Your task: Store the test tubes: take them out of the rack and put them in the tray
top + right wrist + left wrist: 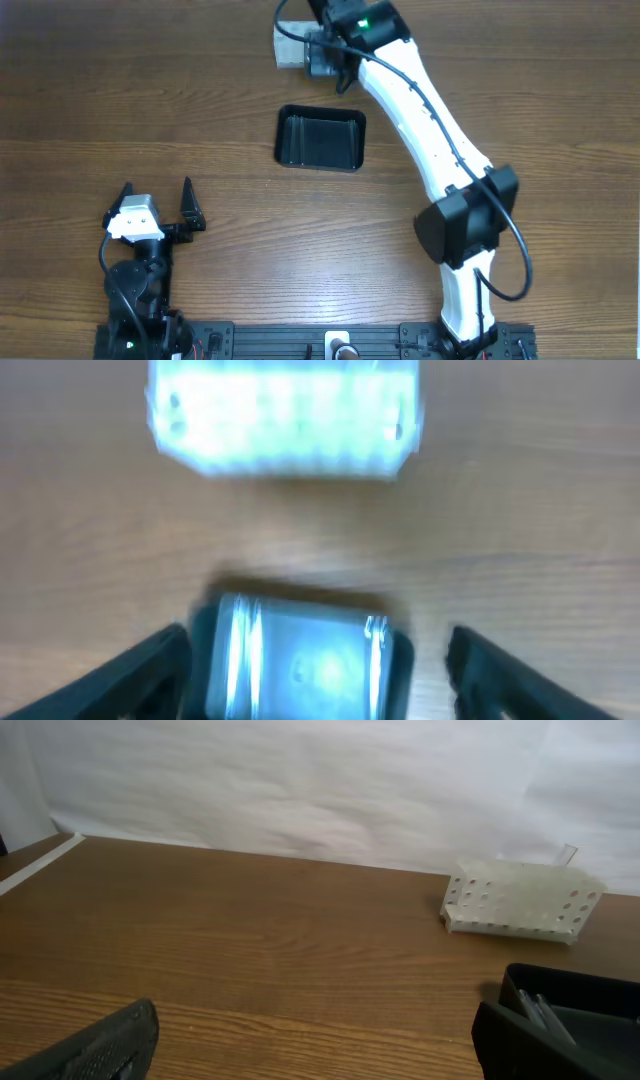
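Arms: right outstretched, right claw (318, 635) spread near rack; left folded, left claw (157, 187) spread.

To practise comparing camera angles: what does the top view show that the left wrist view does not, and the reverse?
Top view, not left wrist: the right arm, stretched far forward. Left wrist, not top: a test tube standing in the rack, and tubes lying in the tray. Both: the rack, the tray, the wooden table and the left end effector.
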{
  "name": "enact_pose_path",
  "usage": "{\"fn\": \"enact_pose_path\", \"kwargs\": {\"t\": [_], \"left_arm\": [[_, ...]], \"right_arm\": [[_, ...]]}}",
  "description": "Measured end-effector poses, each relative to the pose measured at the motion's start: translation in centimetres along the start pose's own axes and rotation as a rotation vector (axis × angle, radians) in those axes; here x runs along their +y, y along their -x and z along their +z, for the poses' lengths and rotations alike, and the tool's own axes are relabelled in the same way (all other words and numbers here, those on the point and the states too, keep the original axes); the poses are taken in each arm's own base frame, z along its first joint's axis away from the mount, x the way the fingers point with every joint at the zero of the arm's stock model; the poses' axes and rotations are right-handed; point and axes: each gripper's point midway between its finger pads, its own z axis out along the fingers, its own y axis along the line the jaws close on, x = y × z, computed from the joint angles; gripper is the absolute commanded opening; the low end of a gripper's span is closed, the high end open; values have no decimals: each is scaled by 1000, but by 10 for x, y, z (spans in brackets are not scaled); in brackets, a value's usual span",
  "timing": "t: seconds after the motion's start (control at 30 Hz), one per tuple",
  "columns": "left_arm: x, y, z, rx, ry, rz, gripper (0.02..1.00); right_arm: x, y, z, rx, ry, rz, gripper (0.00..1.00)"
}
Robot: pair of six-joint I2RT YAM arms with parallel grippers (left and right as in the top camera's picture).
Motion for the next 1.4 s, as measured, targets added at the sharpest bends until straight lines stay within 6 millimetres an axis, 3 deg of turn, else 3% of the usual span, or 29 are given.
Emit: {"fn": "enact_pose_path", "kwargs": {"t": [0.13, 0.37, 0.53, 0.83, 1.4], "left_arm": [[0, 0, 0, 0, 0, 0, 998], [0, 0, 0, 0, 0, 0, 998], [0, 0, 0, 0, 0, 0, 998], [0, 0, 0, 0, 0, 0, 998], [0, 0, 0, 0, 0, 0, 998]], "right_arm": [[-2, 40, -5, -163, -12, -27, 908], [-23, 80, -2, -308, -76, -20, 901], [-30, 87, 31, -324, -107, -34, 901], [-24, 82, 97, -324, -121, -66, 901], [-17, 82, 147, -366, -115, -94, 853]]}}
